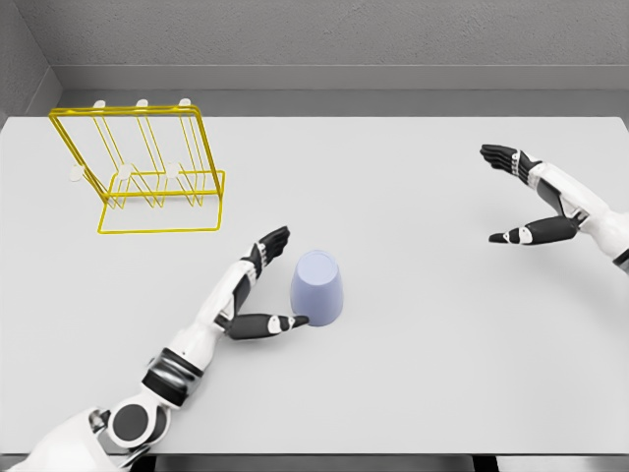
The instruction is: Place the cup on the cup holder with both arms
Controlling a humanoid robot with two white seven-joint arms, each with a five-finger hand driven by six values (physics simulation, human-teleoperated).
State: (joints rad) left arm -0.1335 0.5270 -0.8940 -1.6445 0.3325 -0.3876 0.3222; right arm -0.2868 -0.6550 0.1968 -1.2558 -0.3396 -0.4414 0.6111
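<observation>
A pale lavender cup (318, 286) stands upside down on the white table, near the middle front. My left hand (279, 279) is right beside its left flank, fingers spread open; the thumb tip touches or nearly touches the cup's rim, and the fingers reach up along its far left side. Nothing is grasped. The yellow wire cup holder (147, 169) with white-tipped pegs stands at the back left, well apart from the cup. My right hand (516, 195) hovers open at the far right, palm facing left, holding nothing.
The white table (413, 374) spreads wide between the cup and the right hand. A grey wall runs along the table's back edge and left side. The holder's base frame lies flat on the table in front of its rack.
</observation>
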